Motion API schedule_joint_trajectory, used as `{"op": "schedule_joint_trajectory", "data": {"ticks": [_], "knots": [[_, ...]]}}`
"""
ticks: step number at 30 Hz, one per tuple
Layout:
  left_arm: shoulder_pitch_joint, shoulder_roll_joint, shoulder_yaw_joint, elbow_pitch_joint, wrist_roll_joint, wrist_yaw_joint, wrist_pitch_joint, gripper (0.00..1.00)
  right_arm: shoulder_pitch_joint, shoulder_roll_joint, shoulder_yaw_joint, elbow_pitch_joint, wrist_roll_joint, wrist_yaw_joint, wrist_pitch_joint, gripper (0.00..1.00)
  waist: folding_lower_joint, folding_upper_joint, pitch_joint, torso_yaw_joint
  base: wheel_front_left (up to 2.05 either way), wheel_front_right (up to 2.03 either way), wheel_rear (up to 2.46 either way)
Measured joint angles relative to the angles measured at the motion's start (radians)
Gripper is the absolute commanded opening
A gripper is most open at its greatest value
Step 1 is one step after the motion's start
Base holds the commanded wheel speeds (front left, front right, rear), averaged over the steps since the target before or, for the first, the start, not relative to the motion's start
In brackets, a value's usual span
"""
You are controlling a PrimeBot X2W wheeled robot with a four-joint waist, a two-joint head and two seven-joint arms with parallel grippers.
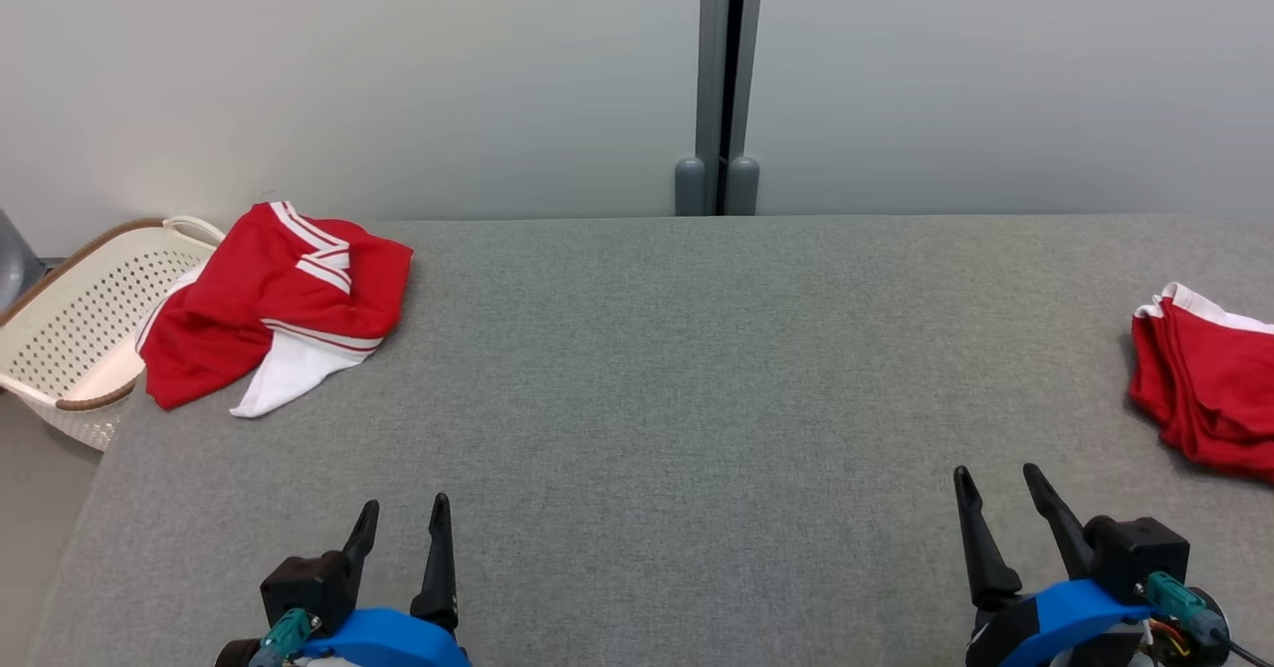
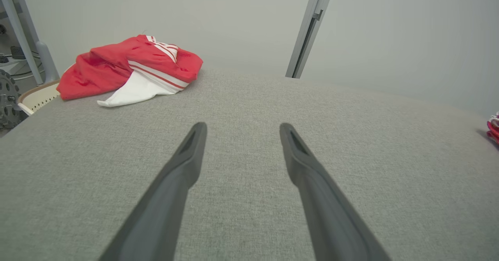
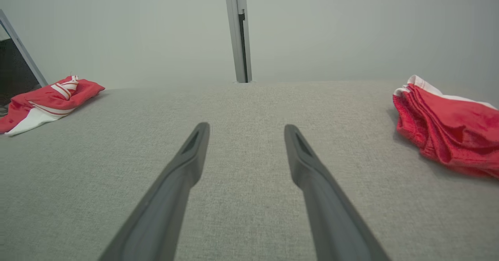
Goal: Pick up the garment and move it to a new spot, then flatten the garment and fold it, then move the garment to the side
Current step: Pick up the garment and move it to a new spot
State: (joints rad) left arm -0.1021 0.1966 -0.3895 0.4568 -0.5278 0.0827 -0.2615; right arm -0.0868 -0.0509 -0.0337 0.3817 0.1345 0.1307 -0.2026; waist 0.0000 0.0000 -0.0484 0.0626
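A crumpled red garment with white stripes point(image 1: 274, 304) lies at the far left corner of the grey table, beside a basket; it also appears in the left wrist view point(image 2: 132, 68) and the right wrist view point(image 3: 46, 99). My left gripper point(image 1: 405, 515) rests open near the front edge, well short of the garment, with nothing between its fingers point(image 2: 187, 163). My right gripper point(image 1: 997, 483) is open too, at the front right, its fingers point(image 3: 308, 163) over bare table.
A folded red garment with white trim point(image 1: 1209, 388) point(image 3: 448, 126) sits at the right edge. A cream perforated laundry basket point(image 1: 70, 333) stands off the table's left end. A pale wall with a grey vertical post point(image 1: 725, 80) backs the grey table point(image 1: 677, 368).
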Motion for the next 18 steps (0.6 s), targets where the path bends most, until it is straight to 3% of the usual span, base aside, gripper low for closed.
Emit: {"op": "schedule_joint_trajectory", "data": {"ticks": [7, 18], "knots": [[-0.002, -0.002, -0.009, 0.002, 0.002, -0.001, 0.000, 1.00, 0.021, 0.000, 0.002, -0.004, 0.005, 0.000, 0.001, 1.00, 0.0000, 0.0000, -0.016, 0.084, 0.00, 0.00, 0.00], [-0.006, 0.030, -0.007, -0.008, 0.010, 0.009, 0.004, 1.00, 0.023, 0.001, 0.039, -0.001, 0.040, 0.000, -0.010, 1.00, 0.0000, 0.0000, -0.038, 0.334, 0.00, 0.00, 0.00]]}}
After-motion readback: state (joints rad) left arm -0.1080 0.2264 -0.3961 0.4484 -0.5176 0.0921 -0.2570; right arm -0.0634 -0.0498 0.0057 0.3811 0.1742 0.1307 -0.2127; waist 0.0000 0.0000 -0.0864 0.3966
